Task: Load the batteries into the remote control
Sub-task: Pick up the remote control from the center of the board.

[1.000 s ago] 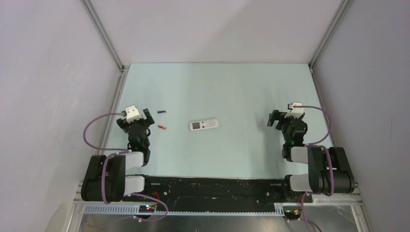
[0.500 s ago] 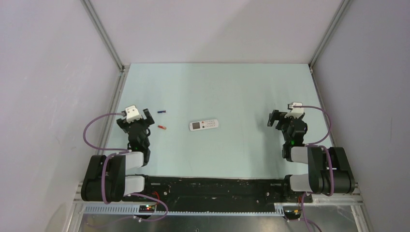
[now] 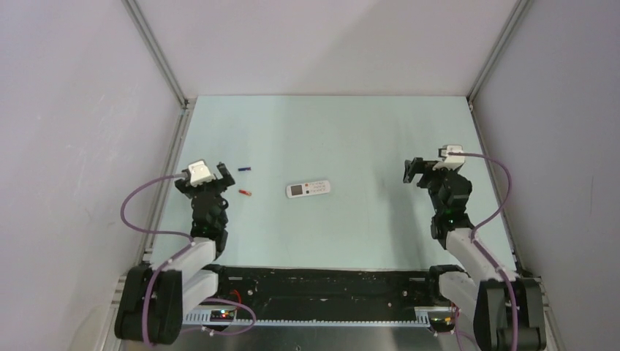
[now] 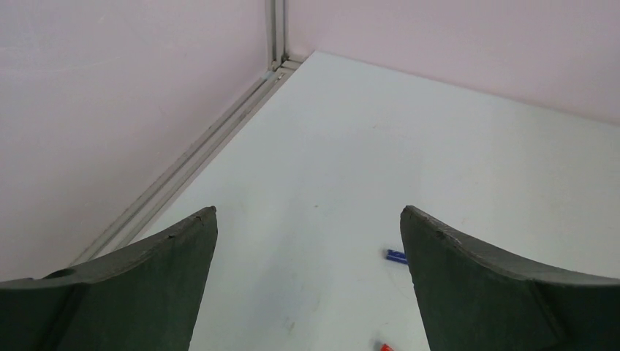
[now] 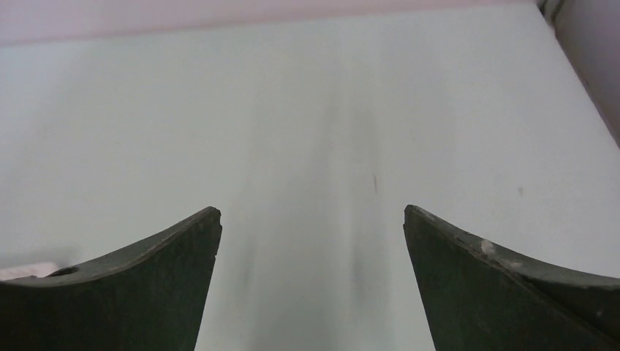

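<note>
While left pincer [image 4: 308,216] and right pincer [image 5: 312,213] gape empty, remote control [image 3: 308,189] print too small to read.

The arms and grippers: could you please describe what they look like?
The left arm and right arm are black with white shells. A purple cable loops along each, and a white camera block sits on each wrist. The left gripper and right gripper have dark, curved, tapering fingers.

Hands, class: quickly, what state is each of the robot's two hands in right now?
Left hand: open, holding nothing.
Right hand: open, holding nothing.
</note>
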Motion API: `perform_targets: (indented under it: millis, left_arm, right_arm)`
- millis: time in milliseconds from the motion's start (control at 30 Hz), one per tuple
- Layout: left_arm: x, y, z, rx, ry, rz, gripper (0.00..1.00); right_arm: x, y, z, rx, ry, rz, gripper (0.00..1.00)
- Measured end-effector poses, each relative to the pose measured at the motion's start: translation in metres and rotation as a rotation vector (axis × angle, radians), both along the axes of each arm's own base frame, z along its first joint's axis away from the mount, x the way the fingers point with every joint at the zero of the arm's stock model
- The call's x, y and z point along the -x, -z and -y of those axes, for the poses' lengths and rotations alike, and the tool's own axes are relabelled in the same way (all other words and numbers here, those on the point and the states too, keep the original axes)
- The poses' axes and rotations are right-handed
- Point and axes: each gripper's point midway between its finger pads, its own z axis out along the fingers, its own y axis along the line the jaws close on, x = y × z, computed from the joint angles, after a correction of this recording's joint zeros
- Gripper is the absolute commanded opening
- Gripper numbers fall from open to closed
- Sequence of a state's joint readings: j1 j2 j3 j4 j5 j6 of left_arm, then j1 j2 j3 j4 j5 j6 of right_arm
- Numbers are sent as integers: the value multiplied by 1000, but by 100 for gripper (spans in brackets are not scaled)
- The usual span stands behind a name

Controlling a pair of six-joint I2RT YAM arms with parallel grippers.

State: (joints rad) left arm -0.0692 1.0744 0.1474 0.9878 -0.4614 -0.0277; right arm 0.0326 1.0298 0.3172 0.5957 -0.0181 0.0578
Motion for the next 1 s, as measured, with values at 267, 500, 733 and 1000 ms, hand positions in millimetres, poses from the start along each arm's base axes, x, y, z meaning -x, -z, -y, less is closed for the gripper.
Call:
perform_targets:
  millis: [267,500,733,1000]
  left_arm:
    - [10,-34,21,83,16,54,98]
    - [31,-46,20,270,-5,116,98]
    - [43,-11,23,488,-31,135,98]
    - [38,24,26,586,-99,5,98]
  right_arm:
    - [10,-31,-28,-173,-61,-22,100]
    - [13,-32,-56,-277,-216,-133,100]
    - [9,-29,-55,-505,-301,-221,100]
    - [7,-2,-60,-644,-311,-362,100]
